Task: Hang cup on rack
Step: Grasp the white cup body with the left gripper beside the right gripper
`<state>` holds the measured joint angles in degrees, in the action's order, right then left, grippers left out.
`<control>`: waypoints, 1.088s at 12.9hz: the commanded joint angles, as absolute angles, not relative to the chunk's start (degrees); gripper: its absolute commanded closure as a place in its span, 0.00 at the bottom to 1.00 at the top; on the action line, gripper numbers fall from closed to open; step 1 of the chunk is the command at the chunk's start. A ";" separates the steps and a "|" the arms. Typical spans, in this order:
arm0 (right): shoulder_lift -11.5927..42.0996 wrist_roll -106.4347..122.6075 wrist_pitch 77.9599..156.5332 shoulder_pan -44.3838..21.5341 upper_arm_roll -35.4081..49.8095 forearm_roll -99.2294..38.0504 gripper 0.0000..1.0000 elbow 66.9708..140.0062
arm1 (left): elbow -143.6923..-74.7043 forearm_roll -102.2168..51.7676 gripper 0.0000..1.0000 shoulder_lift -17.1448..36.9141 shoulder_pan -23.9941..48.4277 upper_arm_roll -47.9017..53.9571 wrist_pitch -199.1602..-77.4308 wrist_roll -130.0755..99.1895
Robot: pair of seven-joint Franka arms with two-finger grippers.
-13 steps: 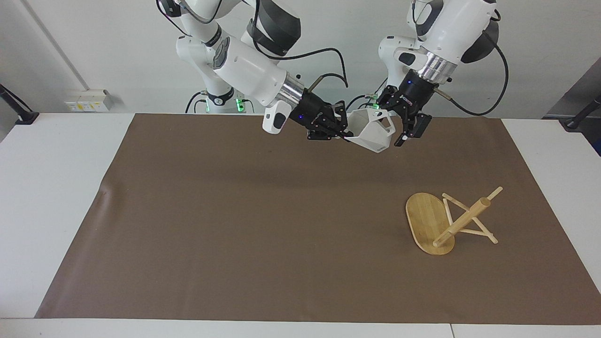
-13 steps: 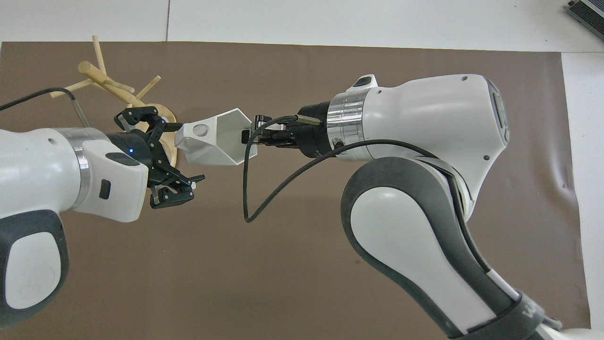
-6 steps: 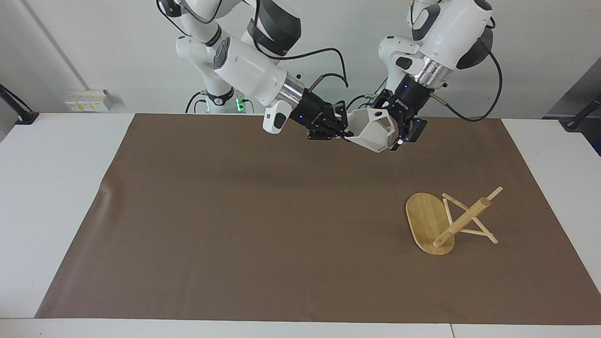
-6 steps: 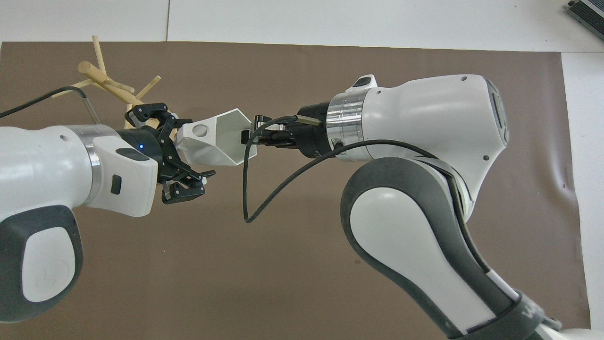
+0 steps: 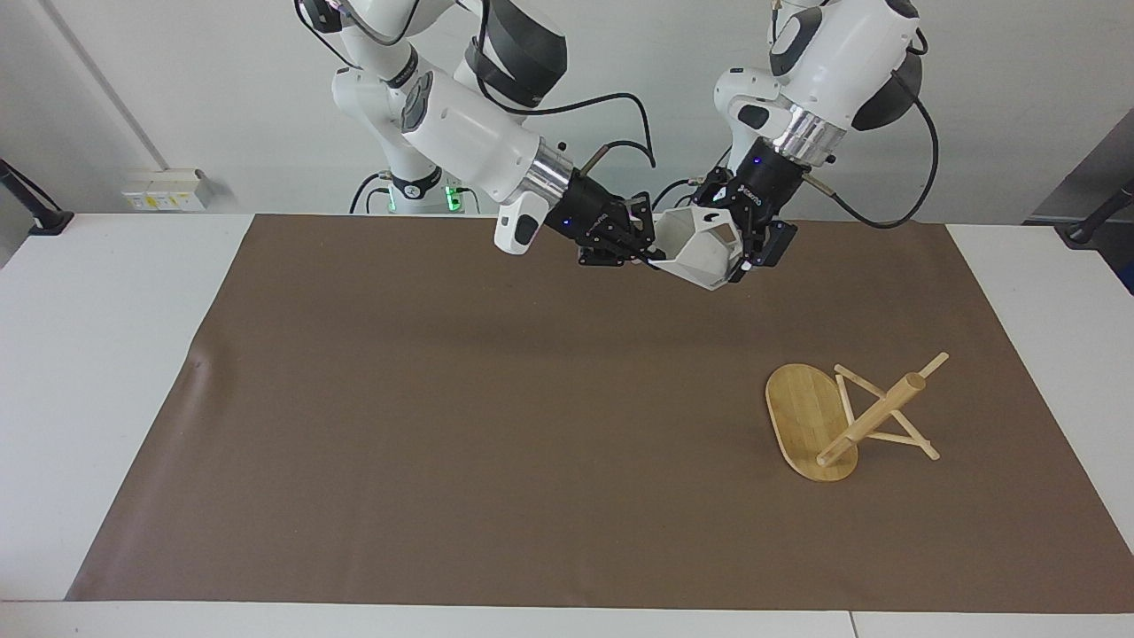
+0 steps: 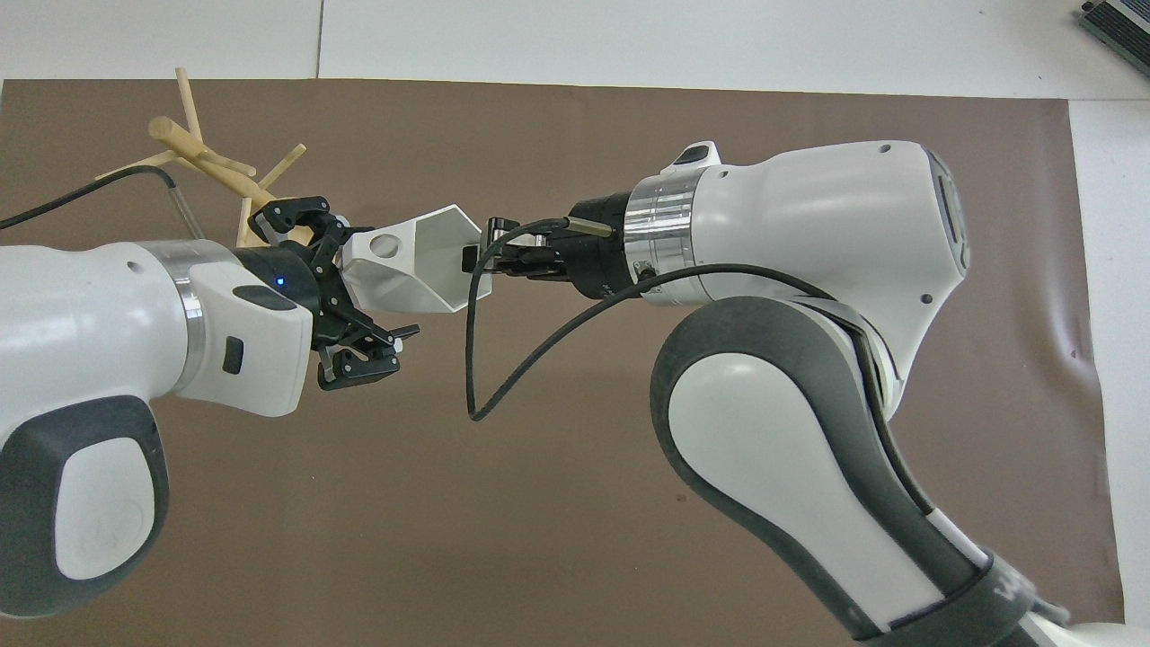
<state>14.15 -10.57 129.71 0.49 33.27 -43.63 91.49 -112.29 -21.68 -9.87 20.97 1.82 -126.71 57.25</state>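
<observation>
the right gripper (image 5: 645, 250) is clamped on the rim of the cup (image 5: 700, 246), holding it in the air over the middle of the brown mat (image 5: 461, 399). the cup lies on its side: its open mouth faces back toward the right gripper, and its base and blocky handle point toward the left gripper (image 5: 753, 241). so the cup's long axis runs straight from one gripper to the other. the left gripper has its fingers spread wide and sits right at the cup's base end. in the overhead view one finger (image 6: 292, 213) stands just beside the handle with its round hole, the other finger (image 6: 364, 364) hangs below and apart from the cup, on the side nearer the robots, so the cup is not yet squarely between them. i cannot tell whether the upper finger touches the handle. this looks like a handover, and it turns on the left gripper centring on that base end before it closes. the rack (image 5: 846, 421) stands on the mat, toward the left arm's end of the table and farther from the robots than the cup, its oval base flat and its post upright. the left arm is plainly the nearer one to it. the rack already stands, ready for a peg to take the cup.
</observation>
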 commanded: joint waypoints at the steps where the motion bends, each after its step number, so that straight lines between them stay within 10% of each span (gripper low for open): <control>1: 14.15 -11.34 130.96 0.70 34.01 -44.47 1.00 91.58 | -112.67 -22.24 0.00 -9.58 22.85 1.49 -128.41 56.95; 14: 14.15 -11.42 130.96 0.70 34.01 -44.47 1.00 91.58 | -112.76 -22.06 0.00 -7.38 20.13 1.32 -127.71 59.24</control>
